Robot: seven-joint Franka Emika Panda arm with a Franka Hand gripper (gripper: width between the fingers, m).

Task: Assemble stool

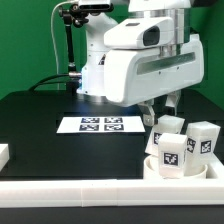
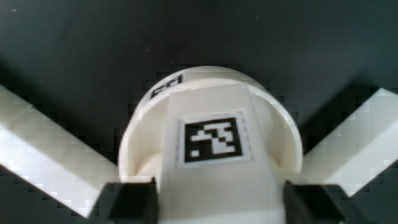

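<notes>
Gripper (image 2: 199, 190) down, clamped on leg (image 2: 199, 130)

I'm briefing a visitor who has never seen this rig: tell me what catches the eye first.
The white arm fills the exterior view, bent low over the black table. The wrist view shows its end effector shut on a tagged white leg. At the exterior view's lower right more legs stand by the seat, with the marker board flat mid-table.

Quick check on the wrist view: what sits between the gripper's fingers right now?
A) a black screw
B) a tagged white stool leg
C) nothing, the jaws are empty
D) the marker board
B: the gripper is shut on a white stool leg bearing a square tag, with a finger on each side.
</notes>
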